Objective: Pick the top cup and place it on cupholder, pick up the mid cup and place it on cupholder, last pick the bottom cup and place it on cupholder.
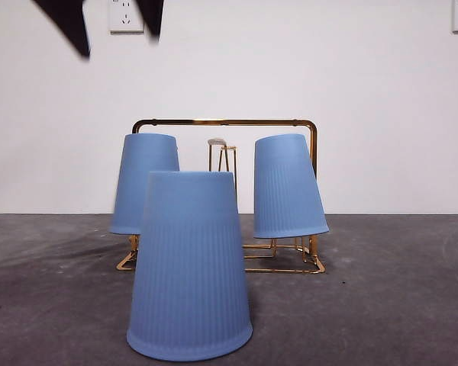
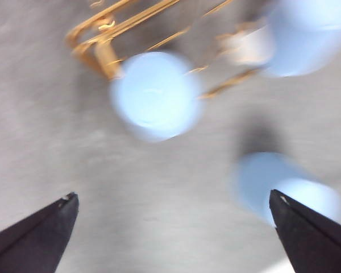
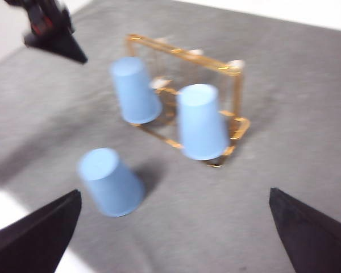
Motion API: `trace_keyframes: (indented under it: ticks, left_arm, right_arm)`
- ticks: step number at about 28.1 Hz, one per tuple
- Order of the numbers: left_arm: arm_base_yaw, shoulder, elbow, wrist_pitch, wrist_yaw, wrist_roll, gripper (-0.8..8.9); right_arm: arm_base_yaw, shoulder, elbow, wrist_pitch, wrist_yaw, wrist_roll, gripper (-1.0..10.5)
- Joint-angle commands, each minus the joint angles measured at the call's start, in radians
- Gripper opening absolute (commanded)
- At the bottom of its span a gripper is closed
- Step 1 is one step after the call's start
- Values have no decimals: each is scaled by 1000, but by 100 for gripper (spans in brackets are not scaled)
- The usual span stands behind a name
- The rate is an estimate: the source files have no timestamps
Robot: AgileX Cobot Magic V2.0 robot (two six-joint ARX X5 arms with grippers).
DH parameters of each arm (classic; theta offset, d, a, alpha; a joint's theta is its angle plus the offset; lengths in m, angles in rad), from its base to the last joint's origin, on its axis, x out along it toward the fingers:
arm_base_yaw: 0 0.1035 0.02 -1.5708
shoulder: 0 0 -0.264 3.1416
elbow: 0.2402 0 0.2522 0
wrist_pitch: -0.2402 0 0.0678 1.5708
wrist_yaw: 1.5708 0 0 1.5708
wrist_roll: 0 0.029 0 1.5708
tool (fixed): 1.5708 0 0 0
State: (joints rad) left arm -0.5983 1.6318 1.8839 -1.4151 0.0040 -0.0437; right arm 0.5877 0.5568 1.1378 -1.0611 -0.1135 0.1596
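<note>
The gold wire cupholder [image 1: 226, 122] stands mid-table, also seen in the right wrist view as the cupholder [image 3: 233, 71]. Two blue cups hang upside down on its prongs: the left cup [image 1: 143, 183] and the right cup [image 1: 286, 187]. A middle white-tipped prong [image 1: 217, 142] is bare. A third blue cup [image 1: 189, 267] stands upside down on the table in front of the rack, apart from it. My left gripper [image 2: 173, 196] hovers open high above the left cup [image 2: 156, 94], holding nothing. My right gripper [image 3: 175, 192] is open and empty, well back from the table cup [image 3: 111, 182].
The table [image 1: 397, 305] is dark grey with a white wall behind it. Two wall sockets [image 1: 126, 15] sit high on the wall. The left arm's black jaw tips [image 1: 80, 34] show at the top left of the front view.
</note>
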Motion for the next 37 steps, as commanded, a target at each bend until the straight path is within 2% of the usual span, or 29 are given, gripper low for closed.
trace_keyframes:
  ticks: [1,4,7,12,17,22,27,37]
  left_arm:
    - [-43,-120,-32,4,35,-10,571]
    - [-120,-362,-213,110,58,15,571]
    - [-144,-604,-420,212,93,25,571]
    - [-143,-898,-642,262,112,-3,571]
    - [-143,-1009,-734,265,113,-64,571]
    - [-143,-1081,-787,261,112,-81,571]
    - [-143,-1111,-789,265,111,-81,570]
    - [-143,-1112,-789,271,111,-81,570]
  right_arm:
    - [6,41,13,6,-47,43,540]
    - [6,125,23,11,-151,50,540]
    - [24,263,50,13,-254,51,540]
    - [170,546,172,8,-228,103,540]
    - [270,749,269,-28,-150,123,540]
    - [342,921,313,-39,-85,126,540]
    - [369,1055,317,-13,-43,148,541]
    - [377,1184,317,127,-41,165,540]
